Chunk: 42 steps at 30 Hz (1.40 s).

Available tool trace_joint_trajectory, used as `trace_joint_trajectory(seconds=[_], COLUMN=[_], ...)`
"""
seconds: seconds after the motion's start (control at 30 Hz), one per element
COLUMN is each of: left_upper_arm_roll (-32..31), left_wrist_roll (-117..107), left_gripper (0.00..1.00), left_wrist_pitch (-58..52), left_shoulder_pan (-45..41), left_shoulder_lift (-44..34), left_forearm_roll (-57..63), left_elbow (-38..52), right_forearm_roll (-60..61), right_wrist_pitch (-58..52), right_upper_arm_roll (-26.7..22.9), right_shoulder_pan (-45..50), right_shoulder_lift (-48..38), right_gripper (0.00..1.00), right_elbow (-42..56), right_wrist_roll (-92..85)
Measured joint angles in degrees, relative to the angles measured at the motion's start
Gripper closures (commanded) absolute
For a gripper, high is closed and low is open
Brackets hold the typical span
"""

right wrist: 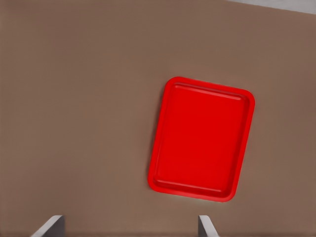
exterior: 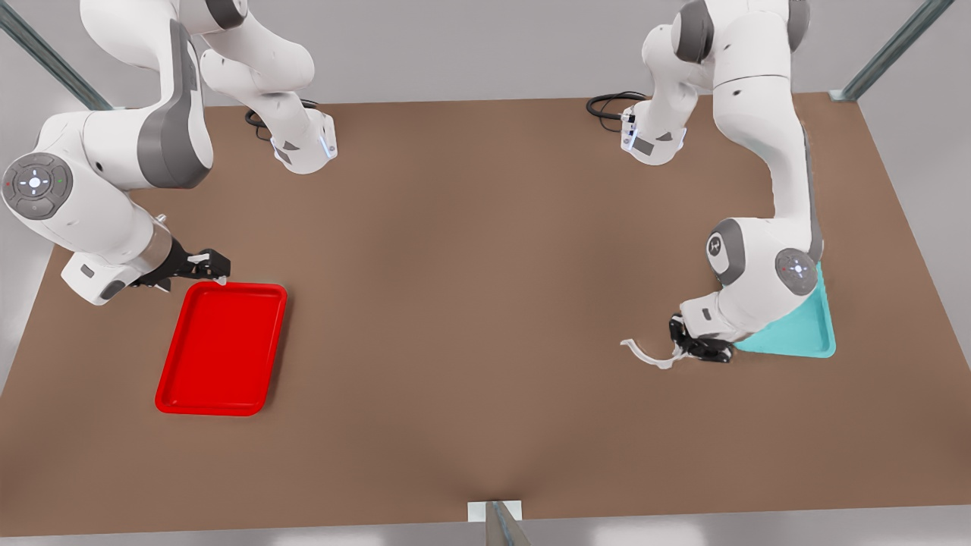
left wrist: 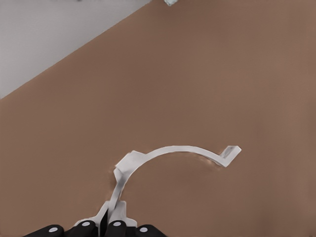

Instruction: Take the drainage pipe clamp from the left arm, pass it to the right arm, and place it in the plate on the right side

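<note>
- Step in hand, as I read it: the pick-up. My left gripper is down at the brown desk, on the front view's right side, fingers clenched on one end tab of the small thin white plastic half-ring drainage pipe clamp.
- Left wrist view confirms it: fingertips pinched together on the near tab, the clamp arching away from them, far tab free. It looks to be resting on or just off the desk; I can't tell which.
- The clamp sits toward the desk's front edge, just beside the teal shallow tray, outside it.
- My right gripper waits over the far short rim of the bright red shallow rectangular plate, on the front view's left side. Fingers spread and holding nothing; the right wrist view shows two fingertips well apart with the plate between and beyond them.
- Next, my call: lift the clamp clear, carry it toward mid-desk, and bring the right gripper in to meet it. The right one needs the free tab or the arch, since the left occupies the other tab.
- Containers: the red plate is empty. The visible part of the teal tray is empty too; the rest is hidden under the left arm.
</note>
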Motion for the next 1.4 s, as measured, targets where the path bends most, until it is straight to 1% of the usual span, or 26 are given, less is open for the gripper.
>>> trace_joint_trajectory(seconds=[0.07,0.13,0.23,0.33,0.43,0.53,0.57,0.63,0.73,0.83,1.07,1.4], left_upper_arm_roll=[-2.5,-7.0,-12.6,-19.9,-23.6,-24.3,-24.6,-25.5,-28.2,-28.7,-28.7,-28.6], left_wrist_roll=[-3.6,-7.4,-14.3,-21.4,-27.9,-33.4,-34.9,-37.2,-39.1,-39.6,-40.2,-40.6], left_gripper=[0.79,0.79,0.79,0.79,0.79,0.79,0.79,0.79,0.79,0.79,0.79,0.79], left_wrist_pitch=[-2.3,-3.9,-3.4,1.4,7.0,11.0,12.1,13.7,15.3,16.1,16.9,17.3], left_shoulder_pan=[-3.8,-5.2,-7.8,-8.4,-8.4,-8.7,-8.8,-8.8,-8.1,-8.0,-8.0,-8.1], left_shoulder_lift=[2.7,6.8,12.4,15.6,16.4,16.9,17.0,17.2,17.1,17.1,17.1,17.3], left_forearm_roll=[0.2,-0.1,-0.4,-0.6,-0.6,-0.6,-0.6,-0.7,-1.5,-3.8,-5.3,-5.5], left_elbow=[6.4,14.3,22.3,25.1,25.5,25.6,25.6,25.6,25.5,25.2,25.0,25.0], right_forearm_roll=[0.0,0.0,0.0,0.0,0.0,-0.1,-0.2,-0.2,-0.4,-0.6,-0.7,-0.7], right_wrist_pitch=[0.0,0.0,0.0,0.0,0.0,0.3,0.5,1.4,4.8,7.7,10.9,11.7], right_upper_arm_roll=[0.0,0.0,0.1,0.3,1.5,6.5,8.2,9.8,10.4,10.4,10.3,10.4], right_shoulder_pan=[0.0,0.0,0.0,0.2,0.4,0.6,0.8,2.9,9.7,12.1,14.3,15.5], right_shoulder_lift=[0.0,0.0,0.0,0.0,0.0,0.3,1.1,4.3,11.2,13.9,14.4,14.4], right_gripper=[0.00,0.00,0.00,0.00,0.00,0.00,0.00,0.00,0.00,0.00,0.00,0.00], right_elbow=[0.0,0.0,0.0,0.0,0.3,1.2,3.0,7.5,10.2,10.3,9.8,4.5], right_wrist_roll=[-0.1,-0.3,-0.4,-0.5,-0.6,-0.2,0.1,1.1,3.7,6.2,10.8,15.8])
